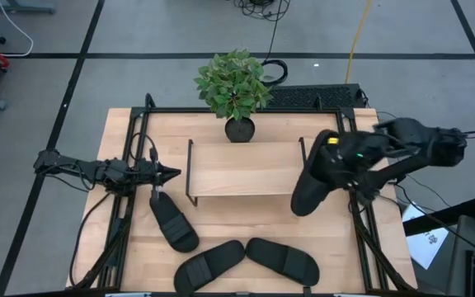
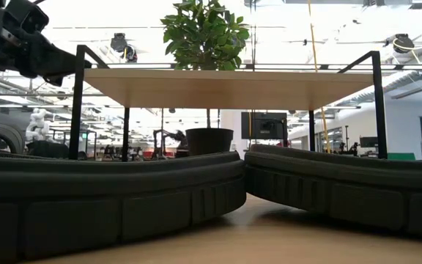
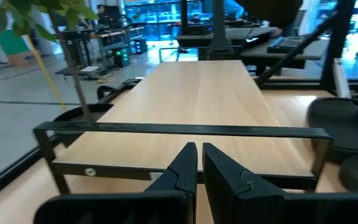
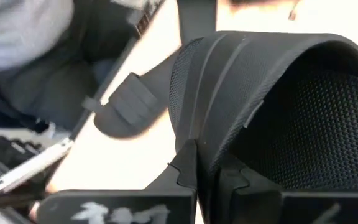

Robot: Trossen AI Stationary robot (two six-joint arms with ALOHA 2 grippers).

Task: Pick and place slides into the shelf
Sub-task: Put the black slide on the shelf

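Observation:
My right gripper (image 1: pixel 334 161) is shut on one black slide (image 1: pixel 313 180), held in the air just off the right end frame of the shelf (image 1: pixel 244 169). Three more black slides lie sole-down on the table: one (image 1: pixel 173 221) near my left gripper and two (image 1: pixel 209 266) (image 1: pixel 283 260) at the near edge. The two near ones fill the low view's foreground (image 2: pixel 108 198) (image 2: pixel 343 187). My left gripper (image 1: pixel 174 173) is shut and empty. It is level, pointing at the shelf's left end frame (image 3: pixel 185 129). My right gripper pinches the edge of the slide's broad strap (image 4: pixel 197 118), one finger (image 4: pixel 232 177) on the mesh-lined inner side and one (image 4: pixel 184 168) on the outer side. The slide is lifted clear of the table and hangs tilted below the fingers.
A potted plant (image 1: pixel 236 87) stands just behind the shelf's far side. The black metal frame of the table (image 1: pixel 130 148) runs along its edges. Bare wood lies between the shelf and the near slides.

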